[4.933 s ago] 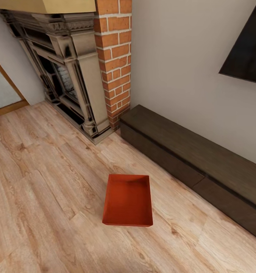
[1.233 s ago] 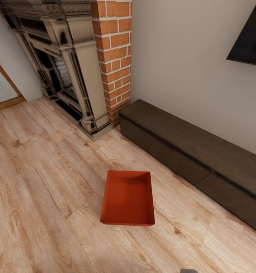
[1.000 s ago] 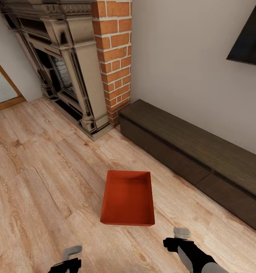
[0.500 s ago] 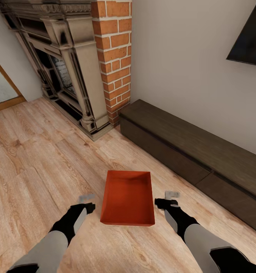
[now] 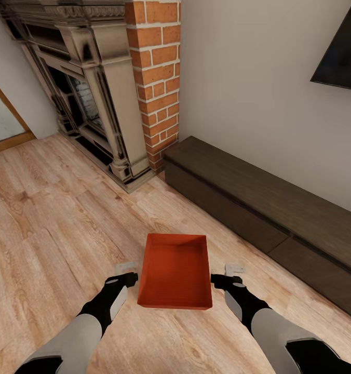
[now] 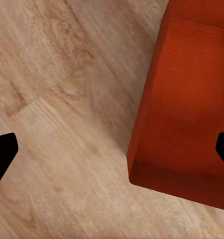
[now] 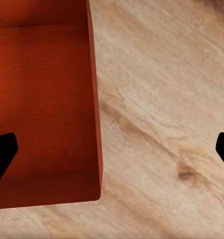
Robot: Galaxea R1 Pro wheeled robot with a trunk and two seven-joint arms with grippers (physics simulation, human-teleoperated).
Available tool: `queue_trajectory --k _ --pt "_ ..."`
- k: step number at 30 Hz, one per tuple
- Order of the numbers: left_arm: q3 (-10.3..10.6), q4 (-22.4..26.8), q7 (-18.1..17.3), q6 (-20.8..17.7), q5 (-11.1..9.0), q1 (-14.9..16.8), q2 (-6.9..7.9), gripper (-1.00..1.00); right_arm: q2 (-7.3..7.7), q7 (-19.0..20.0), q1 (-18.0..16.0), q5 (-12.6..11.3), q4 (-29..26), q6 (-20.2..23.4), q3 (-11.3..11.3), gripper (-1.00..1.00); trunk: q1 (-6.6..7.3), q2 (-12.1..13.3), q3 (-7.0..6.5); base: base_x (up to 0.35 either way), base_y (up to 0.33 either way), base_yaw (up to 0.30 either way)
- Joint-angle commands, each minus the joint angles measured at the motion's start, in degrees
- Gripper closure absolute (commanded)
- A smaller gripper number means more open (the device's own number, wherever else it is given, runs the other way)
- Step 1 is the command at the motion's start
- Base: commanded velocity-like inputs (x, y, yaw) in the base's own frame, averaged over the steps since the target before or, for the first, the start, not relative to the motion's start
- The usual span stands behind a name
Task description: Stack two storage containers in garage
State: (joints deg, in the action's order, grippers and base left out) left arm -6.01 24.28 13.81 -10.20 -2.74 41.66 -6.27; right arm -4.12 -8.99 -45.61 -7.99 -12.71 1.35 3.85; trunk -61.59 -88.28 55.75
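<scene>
Far left of the head view there's a doorway (image 5: 1, 122), then the fireplace (image 5: 87, 98) and brick chimney (image 5: 157, 78) toward upper middle. Lower left, the left gripper (image 5: 126, 274) sits just beside the box's left wall, fingers spread wide going by its wrist view, where the tips sit at opposite edges with the wall between them. Dead centre low in frame is one storage container (image 5: 176, 272), empty, flat on the wood floor (image 5: 51, 218). Lower right, the right gripper (image 5: 228, 275) is just beside the right wall, fingers also wide, holding nothing.

Risk, I'd say: those walls look thin, so an uneven pinch could tilt or shove the box. Also the dark bench (image 5: 258, 208) on the right is near.

Count: one container, two grippers, one bench, one TV (image 5: 341, 52) upper right.
</scene>
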Motion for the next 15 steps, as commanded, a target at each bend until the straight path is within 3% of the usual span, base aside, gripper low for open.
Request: queue_trajectory --k 1,8,9,11,15 --pt "-0.1 0.2 0.1 -0.3 -0.3 0.0 -0.04 -1.00 0.01 -0.3 0.0 -0.6 0.0 0.1 0.4 -1.00 0.00 0.0 0.03 0.000 0.000 0.000" --pt "0.4 1.6 0.2 -0.3 -0.2 0.0 -1.75 -1.00 -0.22 -0.4 0.0 -0.5 0.1 0.1 0.5 -1.00 0.00 0.0 0.03 0.000 0.000 0.000" --pt "3.5 1.5 0.2 -0.4 -0.2 0.0 -2.30 -1.00 -1.12 -0.4 0.0 -0.4 0.2 0.1 0.5 -1.00 0.00 0.0 0.03 0.000 0.000 0.000" --pt "6.5 1.2 0.2 -0.4 -0.2 0.0 -2.44 -1.00 -1.86 -0.3 0.0 0.2 1.2 -0.1 0.6 -1.00 0.00 0.0 0.03 0.000 0.000 0.000" --pt "9.1 0.9 0.2 -0.4 -0.2 0.0 -2.51 -1.00 -2.90 -0.3 0.0 2.8 2.8 -2.0 0.7 -1.00 0.00 0.0 0.03 0.000 0.000 0.000"
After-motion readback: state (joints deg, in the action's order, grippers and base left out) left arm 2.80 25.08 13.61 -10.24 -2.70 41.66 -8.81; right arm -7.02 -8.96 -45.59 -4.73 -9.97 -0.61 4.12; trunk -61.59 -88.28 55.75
